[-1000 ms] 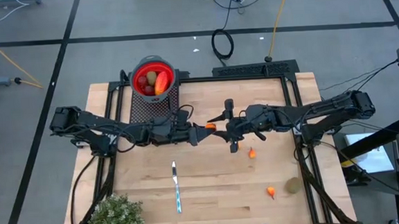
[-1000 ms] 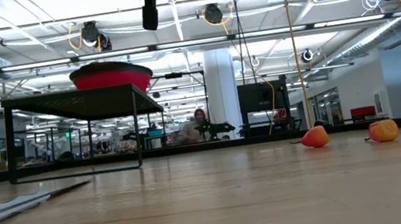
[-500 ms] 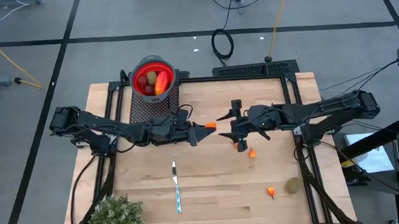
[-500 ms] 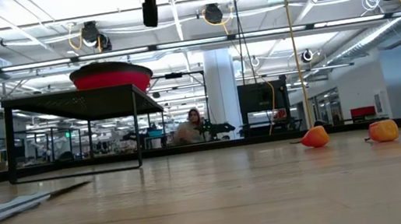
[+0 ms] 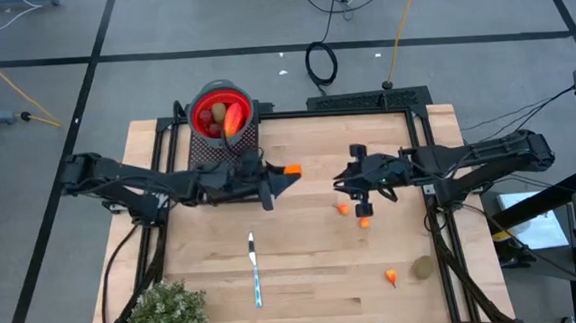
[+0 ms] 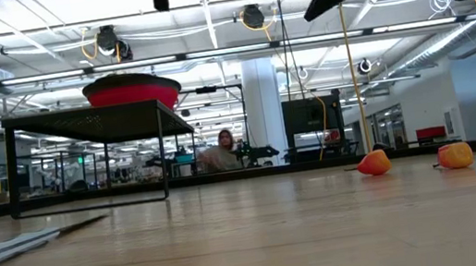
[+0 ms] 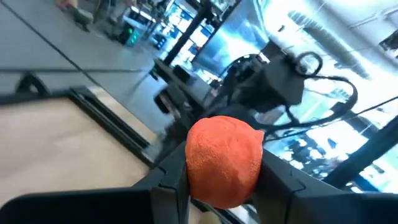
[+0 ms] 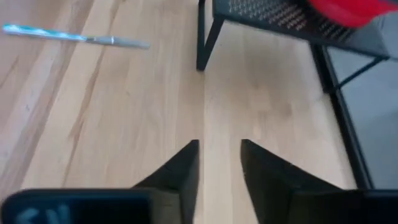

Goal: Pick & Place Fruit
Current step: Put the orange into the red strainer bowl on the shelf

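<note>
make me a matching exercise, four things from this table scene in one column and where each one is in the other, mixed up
Things:
1. orange fruit piece
2. red bowl
3. knife
4. kiwi

Places:
A. lying flat on the wood, near the table's middle front
B. on the black mesh stand at the table's back left
C. clamped between the left gripper's fingers, above the table
D. on the wood near the front right corner, beside a small orange bit

Pairs: 1-C, 2-B, 3-A, 4-D

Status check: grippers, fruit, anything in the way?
Left gripper shut on orange bit. Right gripper open, empty. Bowl ahead, path clear.
</note>
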`<state>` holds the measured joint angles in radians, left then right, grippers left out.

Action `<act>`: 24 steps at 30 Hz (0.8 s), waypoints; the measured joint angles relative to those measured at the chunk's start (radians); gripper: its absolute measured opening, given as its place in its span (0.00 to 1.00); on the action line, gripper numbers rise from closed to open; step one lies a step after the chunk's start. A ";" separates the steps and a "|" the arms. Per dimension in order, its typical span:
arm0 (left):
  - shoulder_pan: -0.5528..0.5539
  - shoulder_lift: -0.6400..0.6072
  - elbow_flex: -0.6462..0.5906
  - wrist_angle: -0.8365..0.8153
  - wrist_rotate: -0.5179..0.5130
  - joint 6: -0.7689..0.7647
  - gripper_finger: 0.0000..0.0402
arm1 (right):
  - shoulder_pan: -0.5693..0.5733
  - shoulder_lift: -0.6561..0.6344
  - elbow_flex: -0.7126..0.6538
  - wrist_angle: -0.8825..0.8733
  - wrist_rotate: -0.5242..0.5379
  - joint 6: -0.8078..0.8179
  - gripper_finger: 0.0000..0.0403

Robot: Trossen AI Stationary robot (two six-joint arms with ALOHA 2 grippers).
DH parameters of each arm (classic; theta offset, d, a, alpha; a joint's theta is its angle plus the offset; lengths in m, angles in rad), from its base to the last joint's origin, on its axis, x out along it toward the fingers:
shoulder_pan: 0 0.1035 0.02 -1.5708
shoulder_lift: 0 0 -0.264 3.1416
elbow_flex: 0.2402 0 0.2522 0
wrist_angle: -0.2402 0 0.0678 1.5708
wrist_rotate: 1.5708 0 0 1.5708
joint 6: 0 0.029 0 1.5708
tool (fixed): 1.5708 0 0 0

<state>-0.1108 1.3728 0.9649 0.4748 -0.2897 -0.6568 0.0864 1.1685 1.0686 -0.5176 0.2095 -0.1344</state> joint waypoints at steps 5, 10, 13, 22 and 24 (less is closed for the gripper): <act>0.026 -0.077 0.000 -0.121 -0.048 0.044 0.30 | 0.000 -0.016 -0.052 0.017 -0.001 0.046 0.08; 0.056 -0.159 0.001 -0.252 -0.103 0.085 0.30 | 0.000 -0.055 -0.136 0.080 -0.001 0.121 0.02; 0.080 -0.194 0.001 -0.318 -0.113 0.090 0.30 | 0.000 -0.101 -0.189 0.140 -0.001 0.165 0.01; 0.165 -0.257 0.000 -0.491 -0.106 0.104 0.30 | -0.001 -0.306 -0.320 0.221 -0.042 0.211 0.00; 0.183 -0.261 0.000 -0.514 -0.098 0.104 0.30 | -0.007 -0.357 -0.345 0.224 -0.081 0.218 0.00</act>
<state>0.0720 1.1114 0.9649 -0.0392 -0.3881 -0.5527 0.0795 0.8110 0.7234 -0.2937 0.1286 0.0836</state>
